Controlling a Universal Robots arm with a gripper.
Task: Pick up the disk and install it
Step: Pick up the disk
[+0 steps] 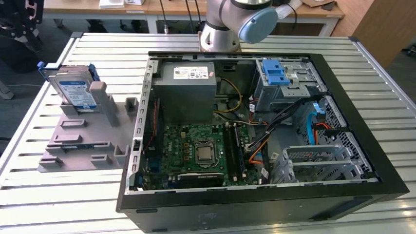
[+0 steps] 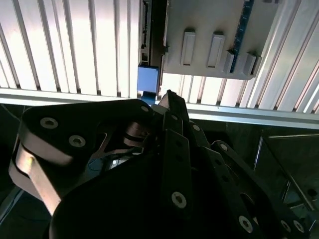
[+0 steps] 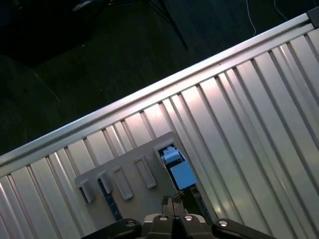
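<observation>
— Checking the claw (image 3: 172, 201) first: gaping or pinching?

— Pinching shut, pressing tip against tip in both wrist views, carrying nothing. Hanging over the ribbed metal surface (image 3: 249, 99), close to its edge.

— And hunting for the disk (image 1: 73, 91)?

— Standing upright on edge in the grey fixture (image 1: 85, 131), turning its label outward in the exterior view, wearing blue rails on its sides. Sitting free of any grip.

— Placing it against the claw?

— Lying below the claw, just ahead of the tips. Showing edge-on in the first wrist view, poking its blue rail (image 3: 180, 174) out right beside the tips. Appearing the same way in the second wrist view, with the blue rail (image 2: 148, 79) near the claw (image 2: 169, 97). Failing to judge the gap between them.

— Noticing anything of the fixture down there?

— Spreading out beside the disk, showing a row of raised slots (image 3: 132, 177) a little farther from the tips than the rail.

— Turning to the rest?

— Finding an open computer case (image 1: 247, 200) on the same surface, lying farther from the claw than the fixture and well apart from the disk. Housing a grey power-supply box (image 1: 188, 85), a green board (image 1: 201, 146) and a grey drive bay with a blue latch (image 1: 279, 73), that bay sitting on the case's side farthest from the claw.
</observation>
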